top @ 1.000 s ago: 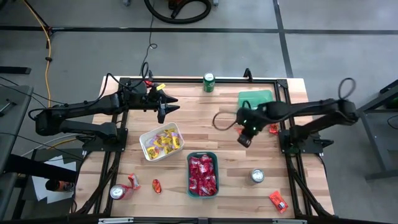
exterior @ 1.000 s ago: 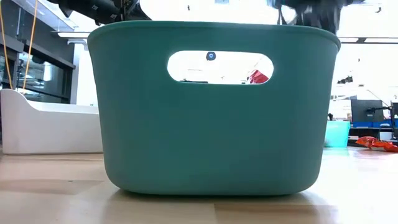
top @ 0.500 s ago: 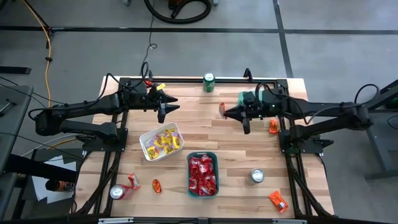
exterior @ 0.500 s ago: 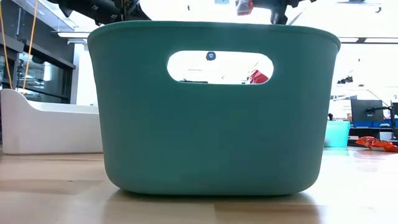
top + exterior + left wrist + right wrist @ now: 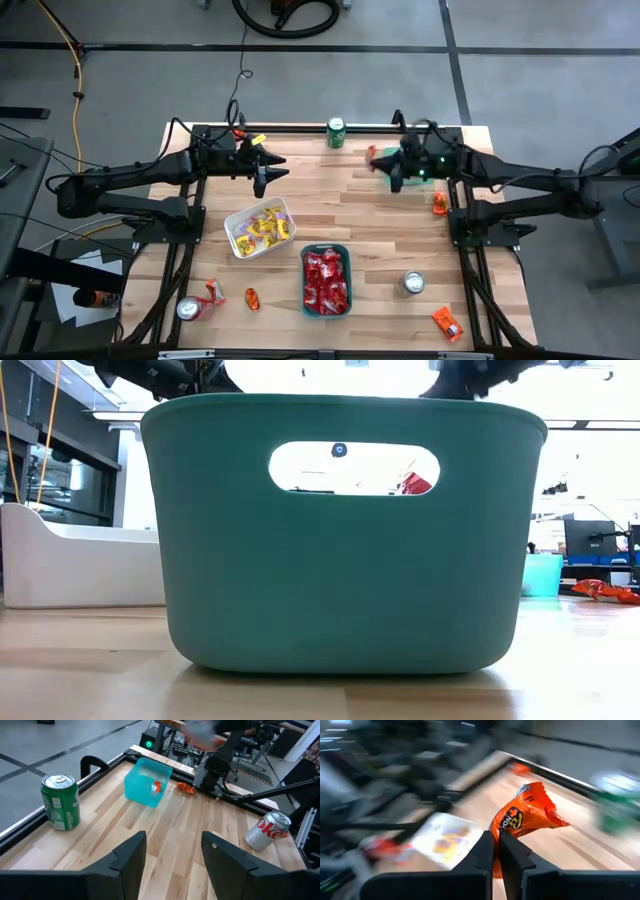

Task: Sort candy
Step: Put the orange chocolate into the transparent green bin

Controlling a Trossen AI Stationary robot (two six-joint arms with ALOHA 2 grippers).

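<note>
In the right wrist view my right gripper (image 5: 496, 845) is shut on an orange candy packet (image 5: 527, 817); from above that gripper (image 5: 379, 161) hangs over the table's far right part, pointing toward the left edge. My left gripper (image 5: 273, 174) stands open and still above the far left part, its fingers (image 5: 131, 855) with nothing between them. A white tray (image 5: 260, 227) holds yellow candy. A dark teal tray (image 5: 326, 281) holds red candy. A light teal tray (image 5: 147, 782) holds one orange candy (image 5: 157, 786). My right gripper pinches one end of the orange packet (image 5: 496, 856) between its two fingers. The fingers lie close to level and point toward the table's left edge. The packet sticks out beyond the fingertips, crumpled, and is lifted clear of the table.
A green can (image 5: 336, 131) stands at the far edge, a silver can (image 5: 413, 284) near right, another can (image 5: 188, 309) near left. Loose candy (image 5: 439, 204) lies at the near left (image 5: 214, 291), beside it (image 5: 252, 298), at the near right (image 5: 447, 323), and by the right arm.
My right gripper has risen from low over the table and tipped from pointing down to almost level. It has gone toward the far edge, carrying the orange packet clear of the table.
</note>
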